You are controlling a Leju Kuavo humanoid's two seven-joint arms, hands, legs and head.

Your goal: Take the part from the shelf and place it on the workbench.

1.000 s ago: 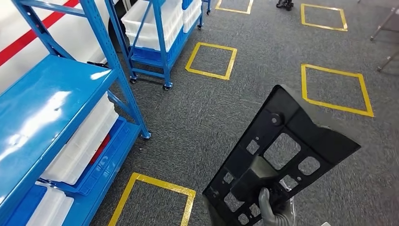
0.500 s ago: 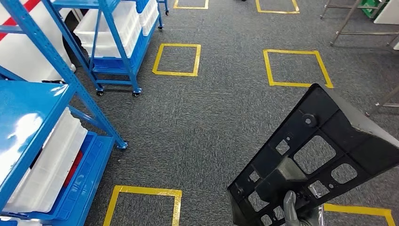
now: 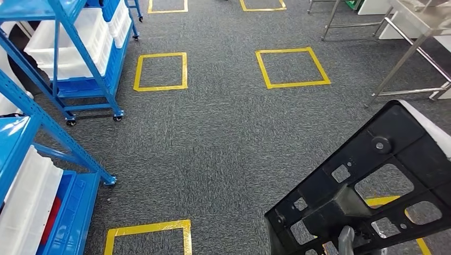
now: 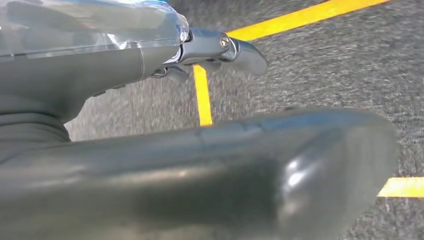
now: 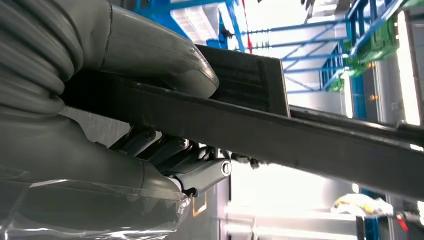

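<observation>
One black perforated part (image 3: 372, 180), tilted, near right above the grey carpet (image 3: 223, 138), grasped by the right robot hand (image 5: 125, 115) with thumb above and fingers below. Left robot hand (image 4: 150, 100) holds nothing, fingers extended. Blue shelf (image 3: 32, 133) far left.

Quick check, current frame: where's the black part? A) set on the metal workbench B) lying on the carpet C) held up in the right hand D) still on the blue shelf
C: the right hand grips the black part, thumb on one face and fingers on the other, and holds it above the carpet, away from the blue shelf.
</observation>
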